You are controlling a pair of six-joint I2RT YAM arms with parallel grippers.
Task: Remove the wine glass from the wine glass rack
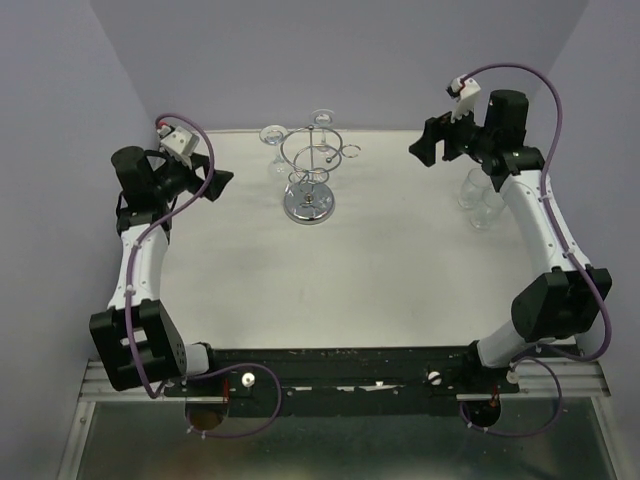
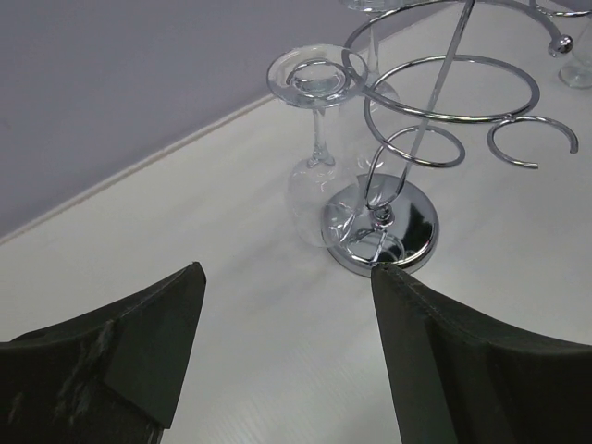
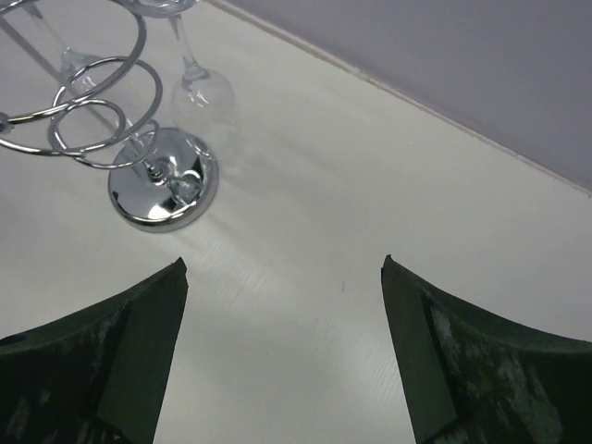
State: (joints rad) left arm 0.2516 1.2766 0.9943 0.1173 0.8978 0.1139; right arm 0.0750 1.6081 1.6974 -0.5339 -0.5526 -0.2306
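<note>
The chrome wine glass rack [image 1: 308, 203] stands at the back middle of the table on its round mirrored base. A clear wine glass [image 1: 272, 136] hangs upside down from a left ring, and a second glass [image 1: 321, 117] hangs at the back. My left gripper [image 1: 217, 182] is open and empty, left of the rack and apart from it. My right gripper [image 1: 424, 150] is open and empty, to the right of the rack. In the left wrist view the hanging glass [image 2: 316, 139] and the rack base [image 2: 381, 227] lie beyond the open fingers [image 2: 425, 351]. The right wrist view shows the rack base [image 3: 163, 190] and a hanging glass [image 3: 197, 88].
Two clear glasses [image 1: 480, 198] stand on the white table [image 1: 330, 290] under my right arm, near the right edge. Purple walls close in the back and both sides. An empty ring [image 1: 351, 152] sticks out on the rack's right.
</note>
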